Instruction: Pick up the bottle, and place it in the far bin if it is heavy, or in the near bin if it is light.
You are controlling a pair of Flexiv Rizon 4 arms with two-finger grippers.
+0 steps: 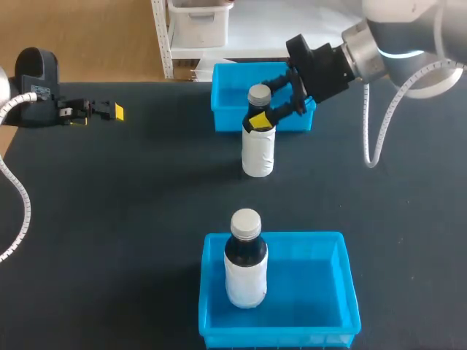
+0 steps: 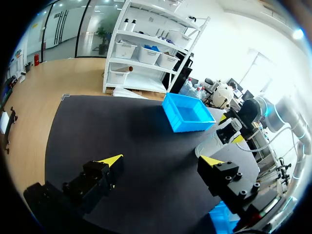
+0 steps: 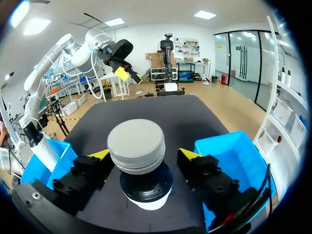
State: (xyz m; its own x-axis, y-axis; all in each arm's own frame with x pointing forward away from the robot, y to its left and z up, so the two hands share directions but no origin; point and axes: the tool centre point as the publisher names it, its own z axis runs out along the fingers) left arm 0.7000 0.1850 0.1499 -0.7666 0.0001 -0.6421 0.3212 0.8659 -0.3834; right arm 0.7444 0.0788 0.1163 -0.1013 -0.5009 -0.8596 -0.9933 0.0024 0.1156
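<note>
A white-labelled bottle [image 1: 257, 146] with a grey cap [image 3: 136, 142] stands upright on the dark table, just in front of the far blue bin [image 1: 232, 76]. My right gripper [image 1: 263, 102] comes in over that bin and straddles the bottle's neck; its yellow-tipped fingers [image 3: 100, 155] flank the neck on both sides with small gaps, so it is open. A second, similar bottle [image 1: 246, 266] stands inside the near blue bin [image 1: 321, 292]. My left gripper [image 1: 109, 111] hangs open and empty at the table's far left; in the left wrist view nothing lies between the left gripper [image 2: 161, 161] fingers.
The far bin [image 3: 229, 156] lies on one side of the right gripper, the near bin [image 3: 53, 163] with its bottle on the other. Bare dark tabletop [image 1: 131, 204] spreads between the bins and across the left half.
</note>
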